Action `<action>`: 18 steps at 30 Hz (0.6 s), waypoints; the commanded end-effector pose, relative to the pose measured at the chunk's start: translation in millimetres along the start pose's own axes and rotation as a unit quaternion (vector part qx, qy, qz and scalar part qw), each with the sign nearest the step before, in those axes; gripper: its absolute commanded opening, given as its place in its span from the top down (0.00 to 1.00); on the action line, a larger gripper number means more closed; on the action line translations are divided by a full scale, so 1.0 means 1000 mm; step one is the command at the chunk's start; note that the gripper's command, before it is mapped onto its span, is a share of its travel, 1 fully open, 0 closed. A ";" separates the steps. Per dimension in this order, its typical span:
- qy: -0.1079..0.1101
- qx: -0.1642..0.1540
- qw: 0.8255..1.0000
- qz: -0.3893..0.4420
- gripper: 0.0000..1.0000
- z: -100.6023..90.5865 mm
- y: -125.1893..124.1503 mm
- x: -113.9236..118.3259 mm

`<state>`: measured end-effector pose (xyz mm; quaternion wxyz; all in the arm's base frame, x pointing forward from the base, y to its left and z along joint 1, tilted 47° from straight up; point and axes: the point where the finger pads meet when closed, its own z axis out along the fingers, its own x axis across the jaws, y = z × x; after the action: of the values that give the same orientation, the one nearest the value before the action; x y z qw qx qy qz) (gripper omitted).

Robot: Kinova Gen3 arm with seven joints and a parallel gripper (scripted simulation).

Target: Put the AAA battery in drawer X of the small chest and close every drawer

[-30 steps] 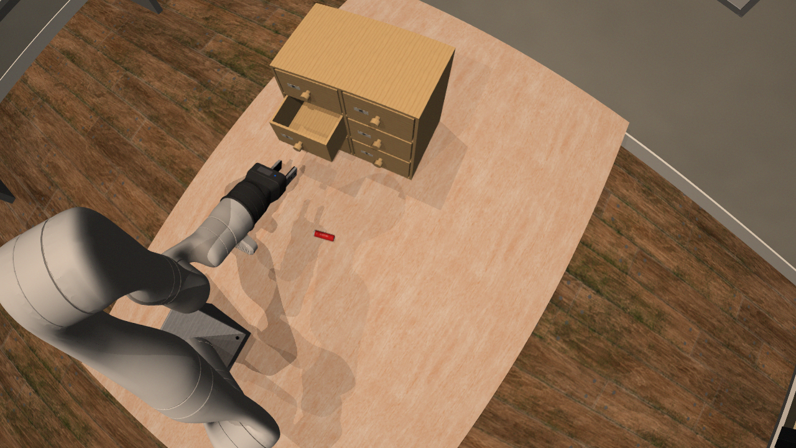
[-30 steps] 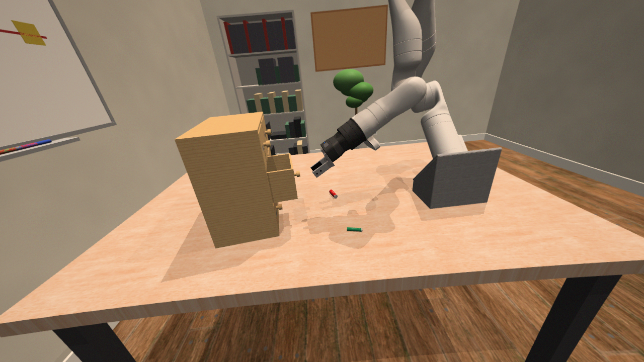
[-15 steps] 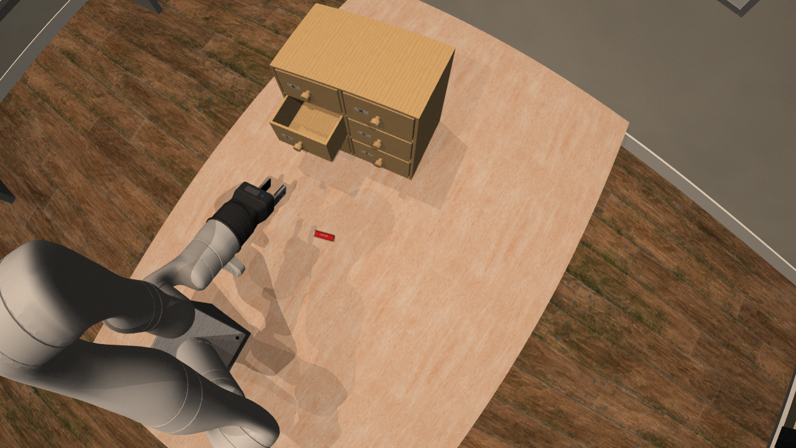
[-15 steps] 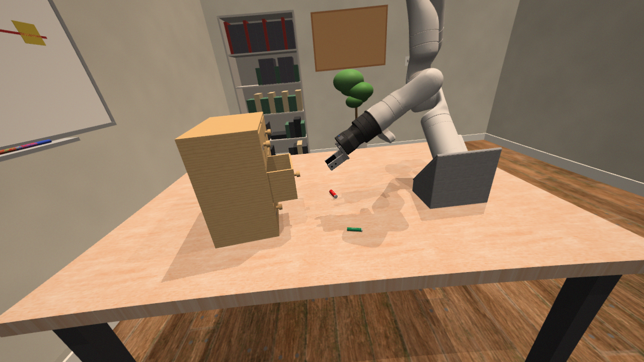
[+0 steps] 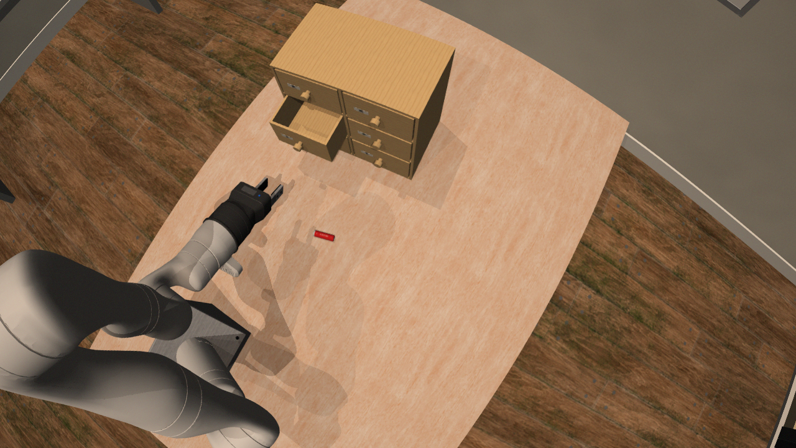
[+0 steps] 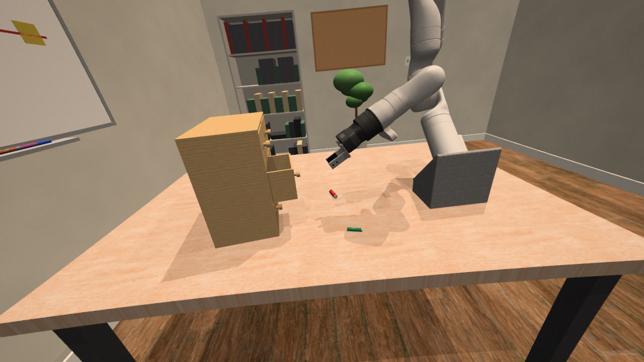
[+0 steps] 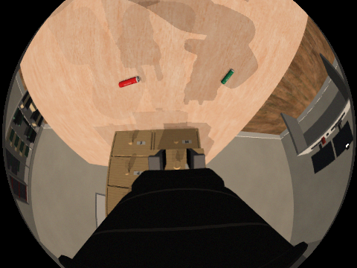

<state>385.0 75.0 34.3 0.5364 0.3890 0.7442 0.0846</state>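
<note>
As the top view shows, jaws (image 5: 274, 183) (image 6: 330, 163): a little more than half open, holding nothing
Open drawer (image 5: 308, 140) (image 6: 283, 185) (image 7: 175, 153): ahead of jaws, apart
Exterior view, green AAA battery (image 6: 354, 229) (image 7: 227, 77): lying on surface (image 6: 450, 243) (image 7: 74, 97), lower than jaws
Wrist view, red battery (image 5: 324, 235) (image 6: 333, 193) (image 7: 129, 82): also below jaws
</note>
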 end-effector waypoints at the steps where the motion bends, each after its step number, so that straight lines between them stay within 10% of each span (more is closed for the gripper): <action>1: 0.001 0.001 1.000 0.003 0.33 -0.001 0.003 0.001; 18: 0.002 0.045 0.999 0.003 0.33 -0.010 0.007 0.001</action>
<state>377.6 73.5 38.0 0.5217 0.4065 0.7487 0.0449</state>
